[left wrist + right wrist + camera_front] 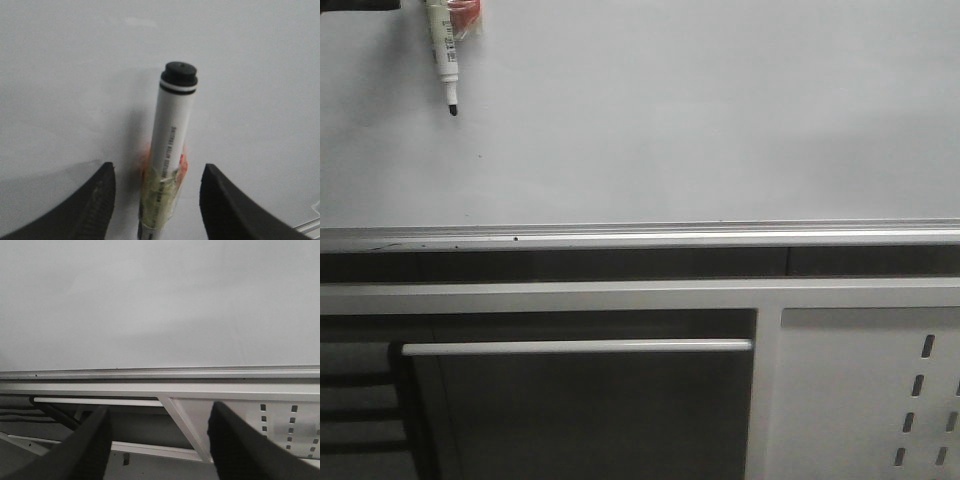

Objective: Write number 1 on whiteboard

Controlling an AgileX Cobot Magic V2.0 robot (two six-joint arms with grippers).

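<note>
The whiteboard point(700, 120) fills the upper part of the front view, pale and blank; no number 1 shows on it. A white marker point(443, 45) with a black tip point(451, 108) hangs at the board's top left, wrapped in green and orange tape point(162, 192). In the left wrist view the marker point(172, 125) runs between the fingers of my left gripper point(157, 167), which stand apart from it on both sides. Whether the tip touches the board I cannot tell. My right gripper point(159, 440) is open and holds nothing, below the board's rail point(160, 373).
A silver rail point(640, 237) runs along the board's lower edge. Under it are a grey frame with a white bar point(575, 347) and a perforated metal panel point(920, 400) at the right. A small dark speck point(478, 153) marks the board.
</note>
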